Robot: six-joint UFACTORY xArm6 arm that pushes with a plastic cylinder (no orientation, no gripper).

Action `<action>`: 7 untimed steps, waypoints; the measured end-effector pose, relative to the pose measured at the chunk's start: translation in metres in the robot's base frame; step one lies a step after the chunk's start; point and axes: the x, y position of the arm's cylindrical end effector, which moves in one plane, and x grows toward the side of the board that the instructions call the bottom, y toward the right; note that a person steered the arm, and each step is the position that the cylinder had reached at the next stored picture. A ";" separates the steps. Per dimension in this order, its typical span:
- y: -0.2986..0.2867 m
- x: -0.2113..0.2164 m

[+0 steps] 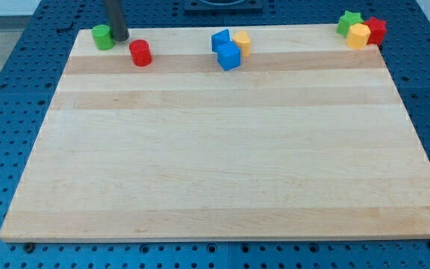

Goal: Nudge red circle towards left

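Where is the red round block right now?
The red circle sits near the board's top-left corner, just right of the green circle, with my tip between them, slightly higher.

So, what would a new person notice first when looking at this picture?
Probably that all the blocks crowd the board's top edge. A green cylinder and red cylinder sit at the view's top left, with my tip just right of the green one. Two blue blocks with a yellow one sit top centre; a green star, yellow block and red block huddle top right.
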 end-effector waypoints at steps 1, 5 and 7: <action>-0.014 0.012; -0.022 0.068; 0.005 0.094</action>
